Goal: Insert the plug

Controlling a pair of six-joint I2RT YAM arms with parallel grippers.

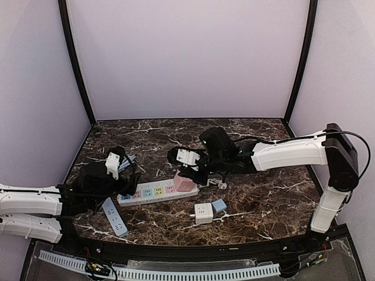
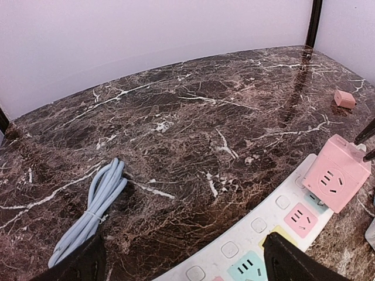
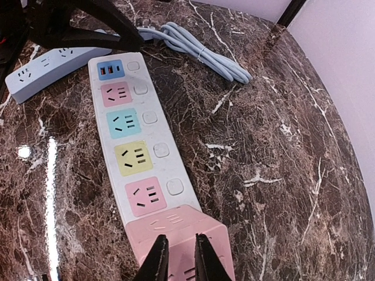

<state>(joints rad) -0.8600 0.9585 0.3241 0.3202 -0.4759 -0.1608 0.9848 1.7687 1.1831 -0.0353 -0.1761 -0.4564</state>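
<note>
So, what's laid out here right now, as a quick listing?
Table: dark brown marble-patterned top
Main item: long white power strip with coloured sockets
Plug: pink cube adapter, on the strip's end
Right tool: nearly shut at the adapter; grip unclear
Left tool: open, above the strip
Also there: pale blue power strip, white cube adapter, coiled pale blue cable
</note>
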